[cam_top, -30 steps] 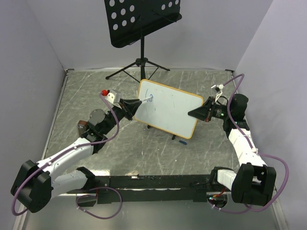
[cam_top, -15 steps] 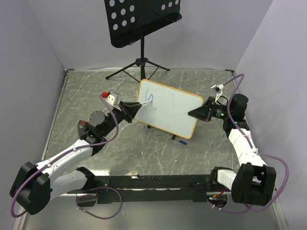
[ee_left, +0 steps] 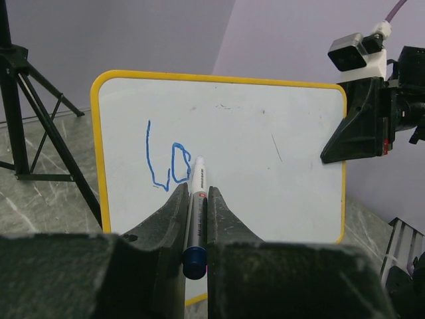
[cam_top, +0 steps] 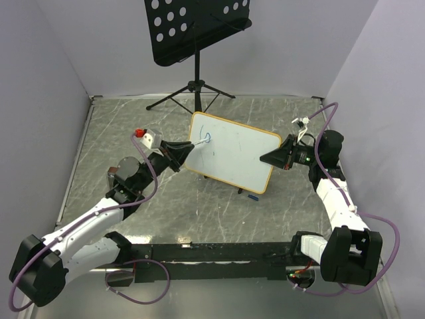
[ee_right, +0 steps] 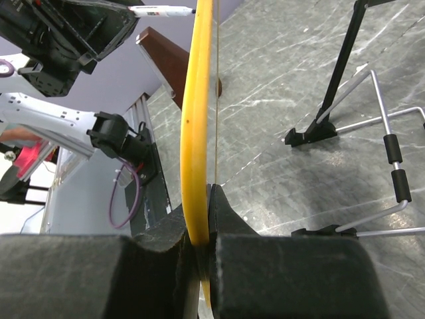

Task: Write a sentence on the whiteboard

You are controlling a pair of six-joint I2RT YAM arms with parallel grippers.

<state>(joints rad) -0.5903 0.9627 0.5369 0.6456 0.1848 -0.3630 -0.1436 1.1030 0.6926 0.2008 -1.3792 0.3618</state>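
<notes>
The whiteboard (cam_top: 234, 150), white with a yellow frame, stands tilted at the table's middle (ee_left: 265, 166). My right gripper (cam_top: 277, 157) is shut on its right edge, seen edge-on as a yellow rim (ee_right: 198, 126). My left gripper (cam_top: 186, 147) is shut on a white marker (ee_left: 196, 193) with a blue end, its tip at the board's upper left. Blue strokes of the sentence (ee_left: 163, 163), reading "Lo", sit just left of the tip (cam_top: 206, 138).
A black perforated music stand (cam_top: 196, 30) on a tripod stands behind the board. Its legs (ee_left: 30, 126) show at the left in the left wrist view. A wire stand (ee_right: 388, 159) rests on the grey marble table (cam_top: 133, 119). A small blue cap (cam_top: 252, 197) lies below the board.
The left gripper with the marker has moved down and back up on the board, adding blue strokes at the upper left. The right gripper and the board have stayed still.
</notes>
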